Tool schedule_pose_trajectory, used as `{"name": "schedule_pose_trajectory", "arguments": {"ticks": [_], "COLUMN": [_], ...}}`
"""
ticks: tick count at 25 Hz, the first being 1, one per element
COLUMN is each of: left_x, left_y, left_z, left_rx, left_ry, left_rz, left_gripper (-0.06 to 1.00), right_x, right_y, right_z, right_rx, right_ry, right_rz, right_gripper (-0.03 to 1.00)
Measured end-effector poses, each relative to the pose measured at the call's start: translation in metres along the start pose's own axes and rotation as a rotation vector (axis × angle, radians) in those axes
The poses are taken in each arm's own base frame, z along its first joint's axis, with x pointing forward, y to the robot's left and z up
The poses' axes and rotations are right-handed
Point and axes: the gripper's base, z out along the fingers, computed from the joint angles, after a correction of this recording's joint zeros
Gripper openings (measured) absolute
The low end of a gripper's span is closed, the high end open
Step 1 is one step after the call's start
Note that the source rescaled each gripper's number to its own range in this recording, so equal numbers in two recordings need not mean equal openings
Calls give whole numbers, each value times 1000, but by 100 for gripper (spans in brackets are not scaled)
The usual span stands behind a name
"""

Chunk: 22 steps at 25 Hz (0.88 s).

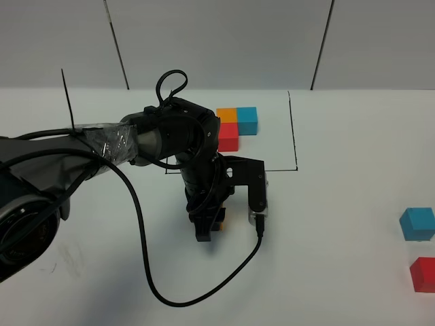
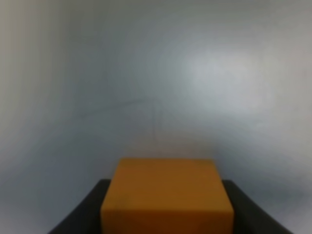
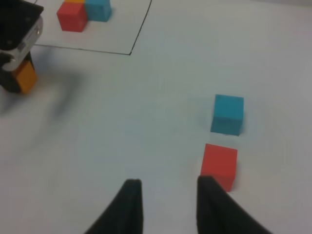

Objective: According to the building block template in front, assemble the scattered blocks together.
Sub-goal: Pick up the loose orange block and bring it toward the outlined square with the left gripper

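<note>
In the high view, your left gripper at centre frame is clamped on the orange cube, mostly hidden by the arm. The template sits upper centre. The blue cube and the cut-off red cube sit at the right edge of the white table. The left wrist view is blurred. In the right wrist view, your right gripper gapes empty beside red.

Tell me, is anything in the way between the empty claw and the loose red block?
No, nothing visible is. The right gripper is open and empty, and the red block lies close by it. The blue block sits beyond the red one, not between them.
</note>
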Motion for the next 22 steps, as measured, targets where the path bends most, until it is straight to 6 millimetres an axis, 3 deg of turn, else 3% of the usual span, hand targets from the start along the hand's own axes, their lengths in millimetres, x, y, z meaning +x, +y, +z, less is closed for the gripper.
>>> {"name": "schedule_pose_trajectory", "arguments": {"ticks": [9, 11, 17, 22], "left_x": [0, 0, -1, -9], "left_y": [0, 0, 2, 13], "left_z": [0, 0, 3, -23], "left_rx": [0, 0, 3, -4], "left_ry": [0, 1, 12, 16], "left_rz": [4, 5, 9, -15], "left_gripper": [0, 4, 51, 69], "right_x": [0, 0, 0, 0], "right_y": [0, 0, 0, 0], "right_z": [0, 0, 0, 0], "right_rx": [0, 0, 0, 0], "right_ry": [0, 0, 0, 0], "right_rz": [0, 0, -1, -1], "right_gripper": [0, 0, 0, 0]}}
